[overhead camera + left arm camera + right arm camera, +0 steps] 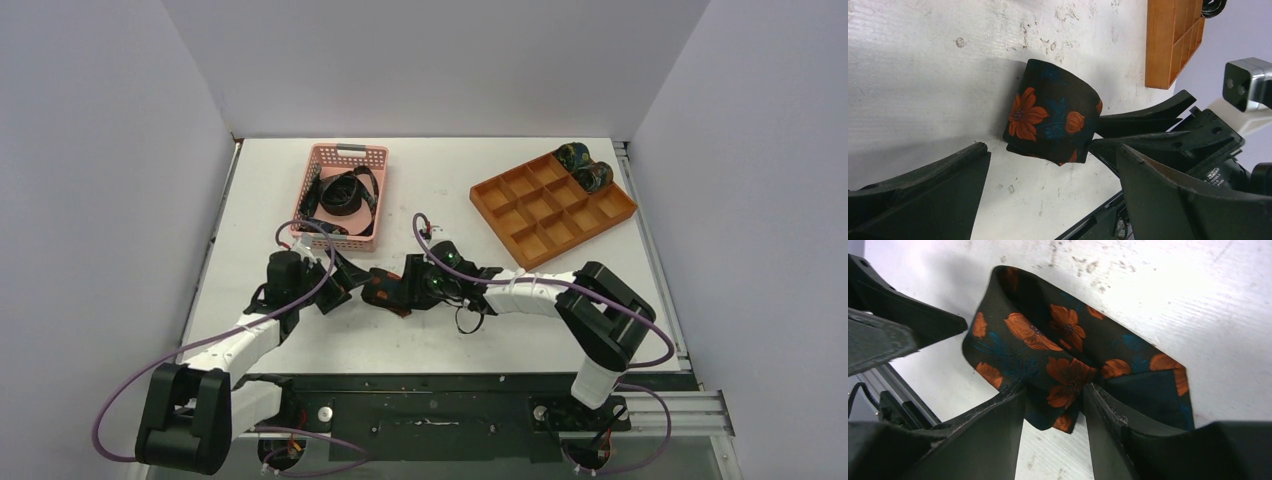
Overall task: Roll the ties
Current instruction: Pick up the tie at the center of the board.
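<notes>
We have one rolled tie (1050,120) lying on the bench (450,160) near its front middle, between the two hands. The right hand (1053,392) stands partway closed, with a fold of the tie's flowered fabric in the gap between its fingers. Its fingers are some way apart, and we cannot tell whether they pinch the tie or how firm any hold on it is. The left hand (340,288) is spread wide and holds nothing. Its fingers sit either side of the roll without touching it.

The roll looks soft and a little flattened. In the right wrist view, a short flap of the tie lies flat on the bench beside the fingers.

The main risk, as we judge it, is unwinding. If the right hand lifts or pulls with only the outer wrap caught, the inner turns could slide out and the roll could open. The left hand gives no support as it stands. The two hands are also close together, so a careless move could knock one against the other or shove the roll sideways.

More unrolled ties (345,195) wait in the pink basket (347,155). Two finished rolls (585,165) sit in the far corner of the orange tray (540,225).
</notes>
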Action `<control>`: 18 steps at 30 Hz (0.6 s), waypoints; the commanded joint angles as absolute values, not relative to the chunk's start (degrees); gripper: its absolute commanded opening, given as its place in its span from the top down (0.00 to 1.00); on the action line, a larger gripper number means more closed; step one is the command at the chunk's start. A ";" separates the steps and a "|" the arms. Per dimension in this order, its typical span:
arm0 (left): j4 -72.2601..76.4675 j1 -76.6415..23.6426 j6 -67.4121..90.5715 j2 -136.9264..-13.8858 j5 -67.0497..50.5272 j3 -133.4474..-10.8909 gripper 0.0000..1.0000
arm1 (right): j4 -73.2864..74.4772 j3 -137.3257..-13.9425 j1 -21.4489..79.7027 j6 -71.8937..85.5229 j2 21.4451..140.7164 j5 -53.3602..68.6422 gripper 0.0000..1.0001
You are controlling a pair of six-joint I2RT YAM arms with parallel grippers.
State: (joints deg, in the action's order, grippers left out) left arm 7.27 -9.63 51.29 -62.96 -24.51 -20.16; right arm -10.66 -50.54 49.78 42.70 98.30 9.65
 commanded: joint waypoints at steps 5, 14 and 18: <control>14.27 -9.14 51.50 -64.16 -27.09 -20.94 0.03 | -12.54 -46.63 48.80 40.91 98.99 7.25 0.54; 13.44 -9.14 49.75 -71.76 -31.19 -26.37 0.03 | -14.51 -43.52 47.30 40.85 100.03 7.34 0.55; 12.42 -9.22 47.13 -77.18 -34.91 -29.33 0.03 | -15.74 -42.10 46.42 41.21 99.39 8.01 0.55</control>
